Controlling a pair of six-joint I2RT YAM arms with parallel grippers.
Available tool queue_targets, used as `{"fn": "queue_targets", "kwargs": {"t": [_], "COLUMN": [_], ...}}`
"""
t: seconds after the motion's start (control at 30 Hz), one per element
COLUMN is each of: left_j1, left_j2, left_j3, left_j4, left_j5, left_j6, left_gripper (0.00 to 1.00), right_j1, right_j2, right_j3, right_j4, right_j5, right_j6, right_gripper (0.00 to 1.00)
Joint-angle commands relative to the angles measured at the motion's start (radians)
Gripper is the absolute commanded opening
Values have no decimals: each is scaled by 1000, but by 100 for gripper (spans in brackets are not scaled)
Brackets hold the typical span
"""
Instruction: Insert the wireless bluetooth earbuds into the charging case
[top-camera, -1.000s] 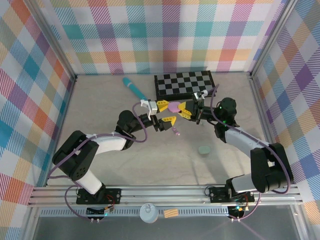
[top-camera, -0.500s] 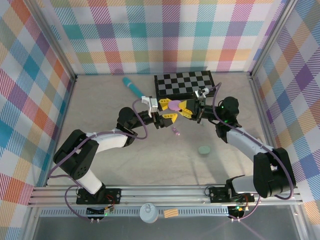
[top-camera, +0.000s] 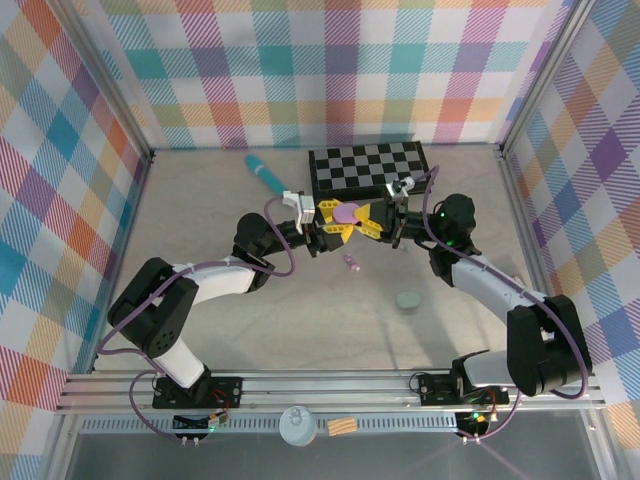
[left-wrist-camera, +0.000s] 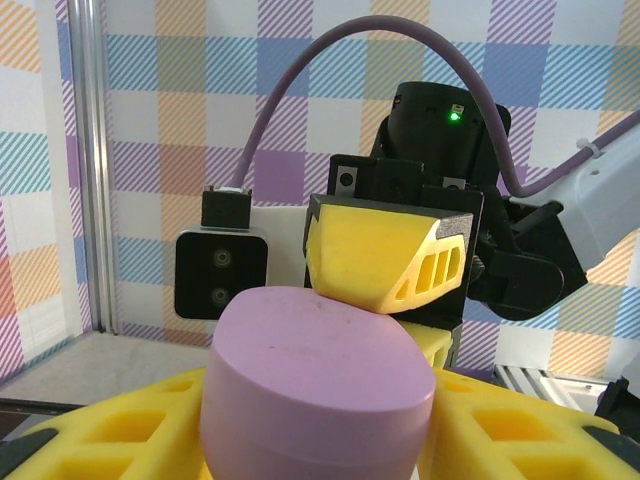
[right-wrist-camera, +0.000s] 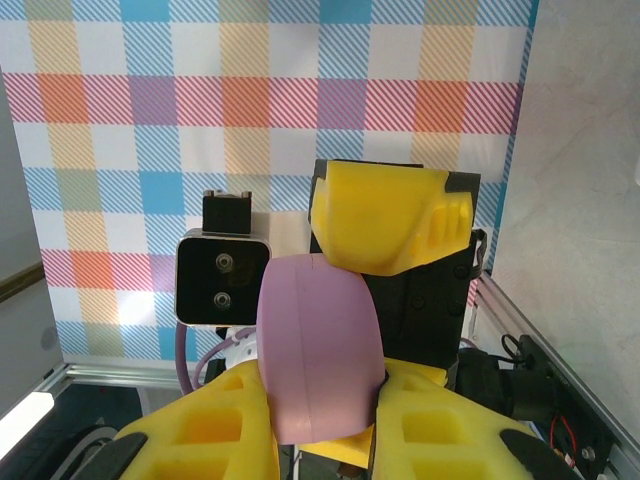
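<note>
Pastel plaid panels wall in a matte, faintly speckled beige tabletop (top-camera: 220, 330) edged with aluminium rails. Over its middle the two arms meet nose to nose, and the lilac charging case (top-camera: 348, 212) hangs between them, clear of the table. It is a smooth, matte, rounded pebble with softly bevelled edges. The right gripper (top-camera: 368, 221) is clamped on it. Its chunky yellow fingers (right-wrist-camera: 225, 425) are moulded plastic with cut-out windows, and the left wrist view shows one rising behind the case's upper rim. The left gripper (top-camera: 331, 223) has its own yellow fingers (left-wrist-camera: 110, 425) on either side of the same case, crosswise to the other pair and close against its curved flanks. I cannot tell whether they press it or only lie beside it. One pink-purple earbud (top-camera: 351, 262), a tiny bud-shaped piece, lies on the table a little nearer the bases than the held case, apart from both grippers. A pale green, pebble-like disc (top-camera: 408, 299) rests further toward the right arm's base, well apart from the earbud. At the back a slim teal stick (top-camera: 268, 175) with rounded ends lies on a slant. Just beside it sits a flat rectangular checkerboard (top-camera: 368, 170) in black and grey squares. Purple cables (top-camera: 250, 265) loop along the white and black arm links.
</note>
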Motion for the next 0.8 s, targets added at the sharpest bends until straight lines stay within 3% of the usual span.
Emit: {"fn": "queue_targets", "kwargs": {"t": [0.0, 0.2, 0.37, 0.77], "left_j1": [-3, -3, -3, -3], "left_j2": [15, 17, 18, 19], "left_j3": [27, 27, 25, 31], "left_j4": [50, 50, 50, 50], "left_j5": [67, 80, 84, 115], "left_j6": [-1, 0, 6, 12], "left_gripper": [47, 41, 48, 38], "right_j1": [8, 9, 11, 11], "right_j2": [-4, -6, -5, -5], "right_j3": [35, 31, 42, 41], "right_j4": [20, 21, 19, 4], "right_j5": [5, 11, 9, 14], "right_j6": [-23, -17, -12, -9], "right_gripper": [8, 7, 7, 7]}}
